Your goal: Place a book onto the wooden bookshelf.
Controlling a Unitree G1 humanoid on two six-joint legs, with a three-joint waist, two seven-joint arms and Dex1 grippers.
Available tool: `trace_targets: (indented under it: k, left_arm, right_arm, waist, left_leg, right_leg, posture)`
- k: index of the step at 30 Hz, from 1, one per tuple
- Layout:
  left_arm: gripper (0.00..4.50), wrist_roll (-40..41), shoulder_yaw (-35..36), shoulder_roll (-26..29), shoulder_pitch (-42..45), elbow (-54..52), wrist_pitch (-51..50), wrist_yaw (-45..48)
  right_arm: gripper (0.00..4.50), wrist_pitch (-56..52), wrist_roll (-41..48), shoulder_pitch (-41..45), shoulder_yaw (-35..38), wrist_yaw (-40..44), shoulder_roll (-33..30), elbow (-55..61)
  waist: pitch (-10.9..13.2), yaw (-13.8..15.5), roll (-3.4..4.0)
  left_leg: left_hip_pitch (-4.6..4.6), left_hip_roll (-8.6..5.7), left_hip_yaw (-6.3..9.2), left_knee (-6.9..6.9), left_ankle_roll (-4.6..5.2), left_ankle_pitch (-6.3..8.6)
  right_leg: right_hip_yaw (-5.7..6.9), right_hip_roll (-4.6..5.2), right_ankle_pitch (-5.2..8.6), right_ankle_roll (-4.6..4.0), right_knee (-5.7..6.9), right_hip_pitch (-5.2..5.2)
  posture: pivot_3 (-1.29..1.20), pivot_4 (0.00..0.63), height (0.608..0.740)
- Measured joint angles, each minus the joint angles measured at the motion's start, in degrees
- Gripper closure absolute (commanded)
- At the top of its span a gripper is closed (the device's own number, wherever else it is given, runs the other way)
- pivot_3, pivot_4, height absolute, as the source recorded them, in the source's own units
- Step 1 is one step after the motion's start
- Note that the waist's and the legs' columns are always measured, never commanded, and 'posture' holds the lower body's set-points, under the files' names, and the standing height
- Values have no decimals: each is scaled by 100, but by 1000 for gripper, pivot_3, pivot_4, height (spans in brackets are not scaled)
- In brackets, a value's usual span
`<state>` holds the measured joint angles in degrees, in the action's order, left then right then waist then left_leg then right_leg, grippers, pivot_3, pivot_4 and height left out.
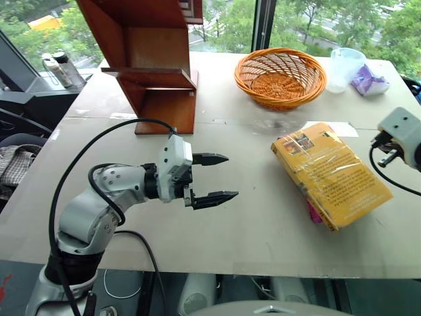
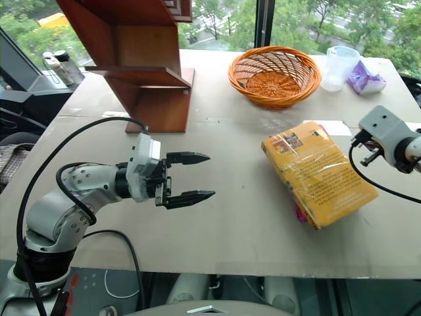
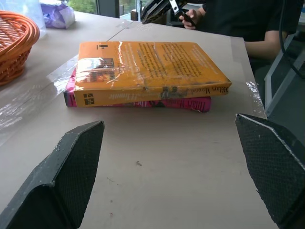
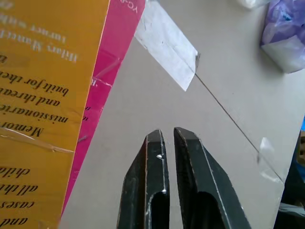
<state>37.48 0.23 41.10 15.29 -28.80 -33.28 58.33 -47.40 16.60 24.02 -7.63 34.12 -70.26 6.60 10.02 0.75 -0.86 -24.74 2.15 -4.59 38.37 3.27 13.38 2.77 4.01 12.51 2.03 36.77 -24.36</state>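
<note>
The yellow book (image 1: 331, 172), wrapped in glossy plastic, lies flat on the table's right half on top of a pink book (image 3: 138, 102). My left gripper (image 1: 231, 176) hovers over the table's middle, open and empty, pointing at the book's spine with a gap of bare table between them. My right gripper (image 4: 168, 132) is shut with nothing in it, just above the table beside the far right edge of the two books. The reddish-brown wooden bookshelf (image 1: 154, 59) stands at the back left of the table.
An orange wicker basket (image 1: 281, 76) sits at the back centre, with a clear plastic cup (image 1: 345, 66) and a purple packet (image 1: 370, 81) to its right. Bottles (image 1: 59, 69) stand off the back left. A seated person (image 3: 238, 19) holds a phone beyond the table's right edge.
</note>
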Motion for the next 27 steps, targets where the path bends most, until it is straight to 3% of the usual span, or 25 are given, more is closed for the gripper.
trace_targets:
  k: [3, 4, 6, 10, 14, 19, 27]
  left_arm:
    - [0, 0, -7, 12, -48, 0, 2, 19]
    - [0, -13, 10, 126, -225, -8, 121, 150]
    - [0, -14, 70, 217, -372, -24, 155, 190]
    - [0, -9, 164, 280, -537, -154, 184, 187]
    - [0, -2, 176, 304, -659, -256, 224, 158]
    - [0, 5, 271, 341, -888, -265, 240, 118]
    - [0, 2, 499, 456, -1231, -255, 305, 140]
  right_arm:
    - [4432, 78, -185, 81, -278, 175, 129, -359]
    - [4432, 131, -195, 550, -325, 557, 461, -1177]
    - [4432, 102, -204, 568, -321, 844, 454, -1594]
    - [4432, -148, -53, 664, -320, 1486, 626, -1789]
    - [4432, -454, 71, 741, -315, 1803, 964, -1707]
    - [4432, -961, 258, 826, -230, 1629, 1616, -1239]
    - [4432, -1534, 402, 48, 457, 1003, 1684, 170]
  waist:
    - [1, 11, 3]
    - [2, -19, 0]
    - [2, -4, -1]
    - [2, -7, -1]
    - [2, -23, -1]
    - [2, -39, -1]
    - [2, 28, -1]
  left_leg:
    - [-2, -1, -2, 0, -1, -1]
    - [3, 2, -13, 4, -2, -1]
    - [3, 5, -10, 4, -1, -1]
    - [4, 6, -10, 5, 0, 0]
    - [8, 7, -11, 5, 0, 0]
    - [9, 11, -8, 5, -2, -1]
    - [0, 2, -8, 6, -2, -1]
  right_leg:
    - [-1, 1, -3, -2, 1, -1]
    - [-10, -4, -15, 16, 2, -2]
    - [-7, -5, -14, 14, 3, -1]
    - [-9, -5, -15, 14, 4, -1]
    - [-11, -8, -15, 13, 7, -1]
    - [-11, -13, -17, 15, 12, -1]
    - [-5, 4, -12, 8, 8, -1]
  posture:
    - [0, 150, 733]
    - [0, 150, 733]
    - [0, 150, 733]
    - [0, 150, 733]
    - [0, 150, 733]
    - [0, 150, 733]
    - [0, 150, 733]
